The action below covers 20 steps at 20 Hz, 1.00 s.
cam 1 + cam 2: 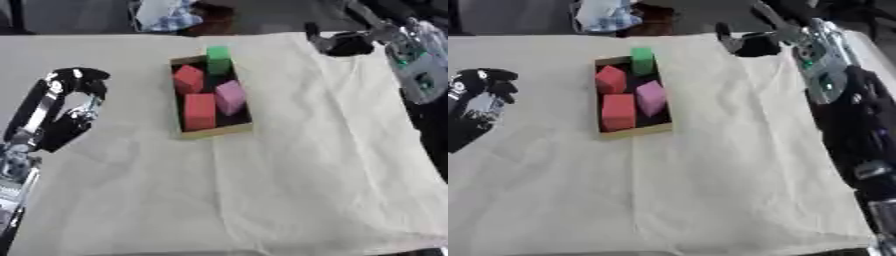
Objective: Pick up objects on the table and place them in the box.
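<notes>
Before you lies a worktop (262,200) draped in a creased cream cloth (710,175), evenly lit. Beyond its far edge you see dark grey floor (79,17) and a crumpled blue-and-white fabric bundle (166,14) beside something dark reddish-brown (213,17).

The shallow brown cardboard box (213,131) sits mid-table on the cream cloth (262,190), packed with a green foam block (218,59), two red foam blocks (199,111) and a pink foam block (230,97); little room is left inside. Cloth around it lies bare. The left hand (74,95) hangs well left, the right hand (750,44) near the far edge.
</notes>
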{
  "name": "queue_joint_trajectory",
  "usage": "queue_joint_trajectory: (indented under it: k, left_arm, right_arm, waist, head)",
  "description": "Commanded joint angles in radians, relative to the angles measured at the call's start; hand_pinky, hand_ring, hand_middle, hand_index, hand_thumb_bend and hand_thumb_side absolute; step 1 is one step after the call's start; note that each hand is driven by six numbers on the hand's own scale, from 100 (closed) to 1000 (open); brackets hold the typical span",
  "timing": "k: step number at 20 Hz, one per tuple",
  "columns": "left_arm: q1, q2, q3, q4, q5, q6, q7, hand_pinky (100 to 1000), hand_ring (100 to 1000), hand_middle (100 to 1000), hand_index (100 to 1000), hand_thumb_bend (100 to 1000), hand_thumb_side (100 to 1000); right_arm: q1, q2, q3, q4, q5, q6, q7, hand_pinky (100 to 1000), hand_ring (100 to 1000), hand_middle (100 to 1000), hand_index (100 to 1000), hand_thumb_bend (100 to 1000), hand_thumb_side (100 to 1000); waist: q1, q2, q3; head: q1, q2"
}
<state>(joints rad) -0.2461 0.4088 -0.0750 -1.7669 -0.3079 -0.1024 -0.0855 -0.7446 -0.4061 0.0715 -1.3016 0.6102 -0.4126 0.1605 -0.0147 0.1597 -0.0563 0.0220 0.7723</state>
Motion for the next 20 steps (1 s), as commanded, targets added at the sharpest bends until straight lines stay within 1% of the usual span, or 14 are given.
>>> queue_joint_trajectory:
  k: [1,3,4,5,7,12,15,20]
  left_arm:
    - [-0.005,-0.011,0.013,-0.024,0.017,-0.009,0.009,707,537,552,754,100,783]
    - [-0.005,-0.025,0.012,-0.023,0.025,-0.012,0.013,708,541,554,753,100,773]
    - [-0.002,-0.032,0.011,-0.023,0.028,-0.014,0.014,708,542,555,752,100,787]
    - [0.0,-0.038,0.01,-0.022,0.031,-0.016,0.016,708,542,555,752,100,788]
    - [0.004,-0.049,0.012,-0.021,0.036,-0.02,0.022,708,542,554,751,100,784]
    - [0.023,-0.077,0.014,-0.033,0.045,-0.041,0.038,716,550,560,749,100,782]
    - [0.035,-0.086,0.016,-0.04,0.054,-0.049,0.049,715,549,558,747,100,782]
    - [0.046,-0.099,0.015,-0.046,0.067,-0.057,0.06,709,542,551,743,100,779]
  right_arm:
    - [0.062,-0.022,-0.05,-0.129,-0.104,0.037,-0.011,822,790,763,1000,100,415]
    - [0.128,-0.015,-0.07,-0.187,-0.142,0.056,-0.007,822,788,759,1000,100,405]
    - [0.163,-0.007,-0.081,-0.217,-0.161,0.064,-0.006,822,786,756,1000,100,431]
    - [0.192,0.002,-0.089,-0.243,-0.179,0.072,-0.006,822,784,754,1000,100,419]
    - [0.238,0.023,-0.103,-0.291,-0.211,0.087,-0.001,821,781,749,1000,100,452]
    - [0.309,0.088,-0.114,-0.363,-0.27,0.11,0.017,817,773,736,1000,100,470]
    - [0.338,0.116,-0.116,-0.391,-0.295,0.121,0.017,815,769,732,1000,100,470]
    - [0.392,0.172,-0.131,-0.423,-0.342,0.139,-0.007,808,749,704,999,100,502]
  waist:
    - [-0.005,-0.013,-0.003]
    - [-0.003,-0.011,-0.004]
    - [-0.002,-0.01,-0.005]
    - [-0.001,-0.01,-0.007]
    - [0.002,-0.01,-0.007]
    - [0.008,-0.011,-0.006]
    - [0.011,-0.01,-0.006]
    - [0.014,-0.01,-0.012]
  head:
    - [0.017,-0.002]
    - [0.023,-0.002]
    - [0.028,-0.002]
    - [0.031,-0.002]
    - [0.035,-0.002]
    - [0.037,-0.002]
    - [0.044,-0.002]
    - [0.053,-0.002]
